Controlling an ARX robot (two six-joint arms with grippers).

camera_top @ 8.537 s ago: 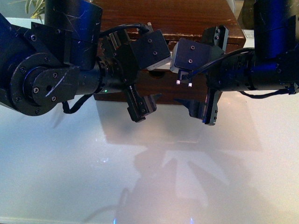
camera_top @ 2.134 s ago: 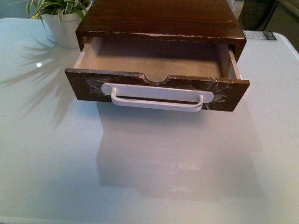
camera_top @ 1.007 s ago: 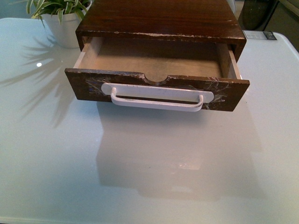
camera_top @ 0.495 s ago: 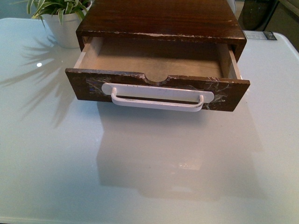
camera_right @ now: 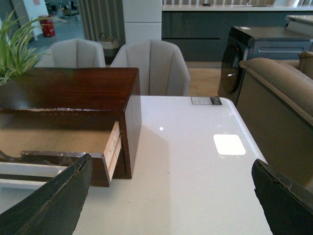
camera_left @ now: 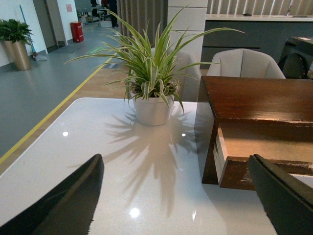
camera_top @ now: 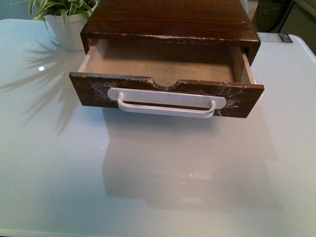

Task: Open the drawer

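The shiny white worktop [camera_top: 158,187] is bare near the robot. Farther back sits the dark brown wooden drawer [camera_top: 165,94] with a long white bar handle [camera_top: 166,103]. It is pulled out of its brown wooden box [camera_top: 170,19], and its pale inside shows with nothing in it. So the job looks done. The left hand [camera_left: 176,196] and the right hand [camera_right: 171,196] are both wide apart, holding nothing, off to the sides of the drawer. A green plant in a white pot [camera_top: 61,19] stands behind.

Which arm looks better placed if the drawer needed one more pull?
Neither clearly. The drawer is already pulled out, and both the left gripper and right gripper are open, clear of the handle, flanking it alike.
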